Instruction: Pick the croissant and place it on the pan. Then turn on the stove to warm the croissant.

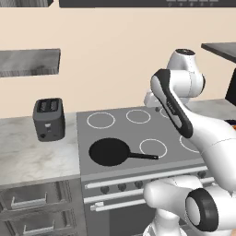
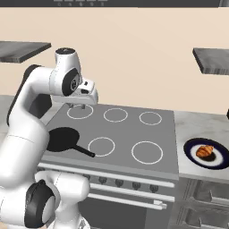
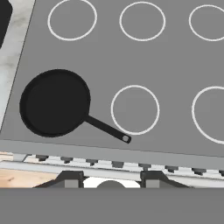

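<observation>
The croissant (image 2: 205,152) lies on a dark blue plate (image 2: 193,147) on the counter right of the stove (image 2: 125,134). The black pan (image 1: 109,152) (image 2: 62,138) (image 3: 54,103) sits on the stove's (image 1: 124,131) (image 3: 100,57) front left burner, its thin handle pointing right. My gripper (image 2: 82,106) (image 3: 110,180) hangs open and empty high over the cooktop's left half, looking down on the pan and far from the croissant. In the left base view my own forearm hides the fingers.
A dark grey toaster (image 1: 48,119) stands on the marble counter (image 1: 27,152) left of the stove. Dark knobs (image 1: 122,186) (image 2: 103,180) run along the stove's front above bar handles. Grey wall shelves (image 1: 30,62) (image 2: 212,60) hang on both sides.
</observation>
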